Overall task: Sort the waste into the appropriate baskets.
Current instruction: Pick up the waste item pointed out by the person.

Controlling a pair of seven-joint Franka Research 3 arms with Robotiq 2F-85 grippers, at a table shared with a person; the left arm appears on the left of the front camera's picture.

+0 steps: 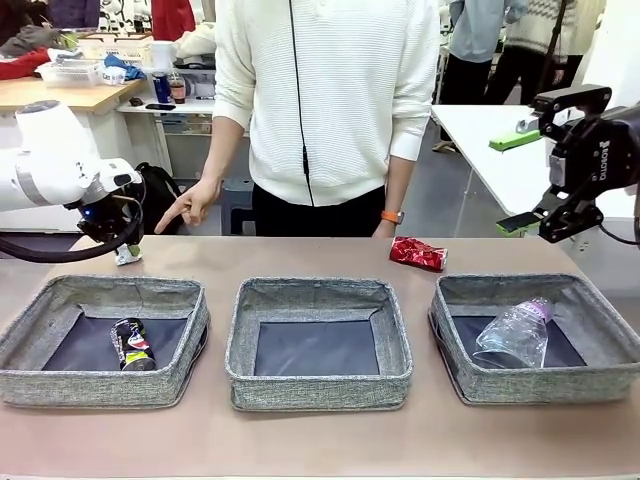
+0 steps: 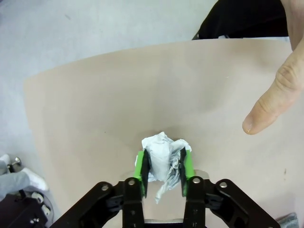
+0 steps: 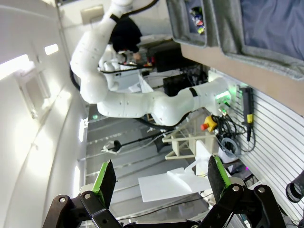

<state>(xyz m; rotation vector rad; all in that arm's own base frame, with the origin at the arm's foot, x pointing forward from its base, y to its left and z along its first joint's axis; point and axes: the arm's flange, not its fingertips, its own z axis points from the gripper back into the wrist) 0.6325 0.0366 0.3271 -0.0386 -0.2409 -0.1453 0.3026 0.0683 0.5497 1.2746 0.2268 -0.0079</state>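
While the left pincer (image 1: 127,248) stands low at the far left of the table (image 1: 320,445), the front view hides its jaws behind the wrist. The left wrist view shows them: the green pads (image 2: 141,166) are clenched on the white paper wad (image 2: 159,145), whose crumpled top pokes out past the fingertips, just at the table top. A person's hand (image 1: 190,205) points downward a little to the right of this pincer. From the wrist, one fingertip of that hand comes in from the side, apart from the wad.

The left basket (image 1: 100,388) lies just on the near side of the left pincer and holds the dark drink can (image 1: 132,345).

The right pincer (image 1: 520,182) hangs raised at the table's right edge, released, with nothing between its pads. The right wrist view shows those pads spread wide against the room, with the left arm (image 3: 142,102) far off.

Below the right pincer, the right basket (image 1: 540,388) holds a clear plastic bottle (image 1: 515,335). The red drink can (image 1: 418,254), crushed, lies on the table lower and to the left of that pincer, beyond the baskets. The middle basket (image 1: 320,392) sits between the two pincers.
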